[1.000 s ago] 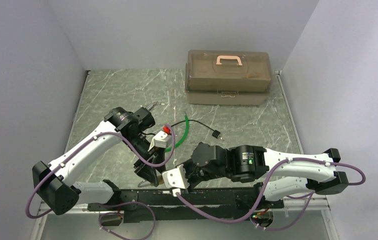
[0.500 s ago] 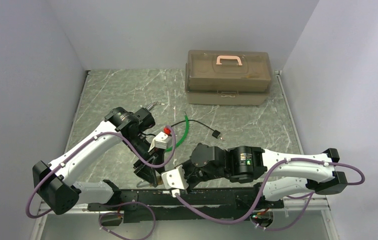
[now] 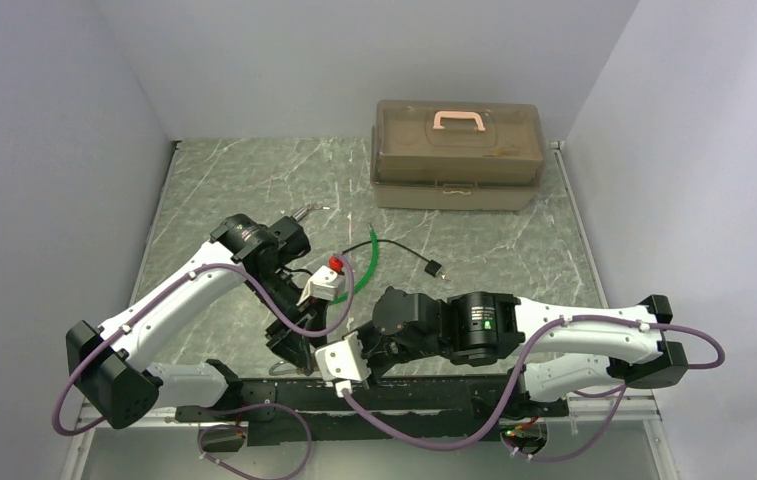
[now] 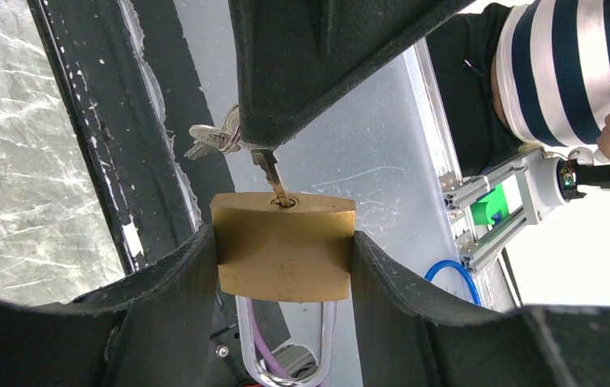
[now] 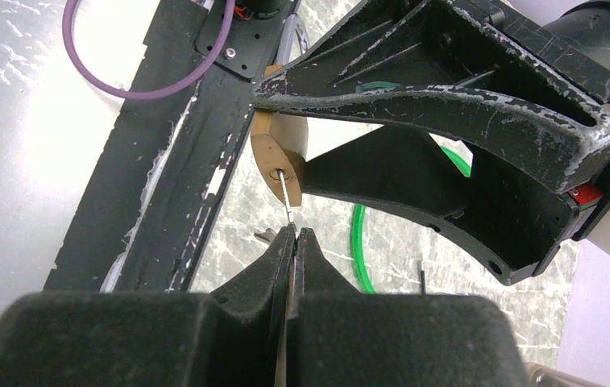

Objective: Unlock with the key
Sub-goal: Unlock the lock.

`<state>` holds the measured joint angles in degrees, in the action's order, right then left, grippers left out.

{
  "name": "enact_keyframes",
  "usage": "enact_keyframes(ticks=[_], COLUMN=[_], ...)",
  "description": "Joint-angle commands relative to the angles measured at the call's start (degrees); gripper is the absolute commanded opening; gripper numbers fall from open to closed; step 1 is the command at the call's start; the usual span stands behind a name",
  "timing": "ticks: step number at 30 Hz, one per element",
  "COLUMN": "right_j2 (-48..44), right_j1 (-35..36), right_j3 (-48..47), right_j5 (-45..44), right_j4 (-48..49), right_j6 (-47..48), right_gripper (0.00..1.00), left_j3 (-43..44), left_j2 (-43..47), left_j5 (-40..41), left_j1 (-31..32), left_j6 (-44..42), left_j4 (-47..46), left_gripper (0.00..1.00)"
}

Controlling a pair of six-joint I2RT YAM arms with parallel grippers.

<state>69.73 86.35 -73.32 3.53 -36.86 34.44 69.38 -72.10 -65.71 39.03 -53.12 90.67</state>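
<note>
Right pincer [image 5: 293,235] shut tight on the head end of the key [image 5: 288,192], centre of the right wrist view. Blade tip sits in the keyway of the brass padlock [image 4: 284,246]; part of the blade shows outside. Left pincer [image 4: 285,242] clamps the padlock body from both sides, lower centre of the left wrist view. Spare keys [image 4: 213,139] hang upper left of it. Judged: insertion begun, not full; turn and shackle [image 4: 330,334] release left. Shackle loop cut off at bottom edge; top view hides lock and key under the arms

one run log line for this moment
left tool: shut on padlock | right tool: shut on key | key: tip in padlock keyhole
</note>
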Motion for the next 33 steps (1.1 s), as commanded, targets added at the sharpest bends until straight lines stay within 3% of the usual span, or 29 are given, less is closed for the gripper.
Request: enact_keyframes(ticks=[1, 11, 33], right_j2=[1.65, -0.62, -0.23], right_j1=[-0.21, 0.42, -0.51], right_j3=[-2.37, 1.13, 3.17], right_j5=[0.21, -1.47, -0.28], right_j4=[4.89, 8.1, 10.97], right_j6=[1.11, -2.61, -1.21], right_gripper=[0.0, 0.0, 0.0], left_j3=[1.85, 0.53, 1.24], left_j2=[0.37, 1.86, 2.56], left_j5=[-10.83, -13.47, -15.65], left_j1=[0.14, -4.67, -4.76], left_j6=[0.51, 2.2, -2.08], left_j4=[-1.72, -3.87, -0.67], left_gripper=[0.0, 0.0, 0.0])
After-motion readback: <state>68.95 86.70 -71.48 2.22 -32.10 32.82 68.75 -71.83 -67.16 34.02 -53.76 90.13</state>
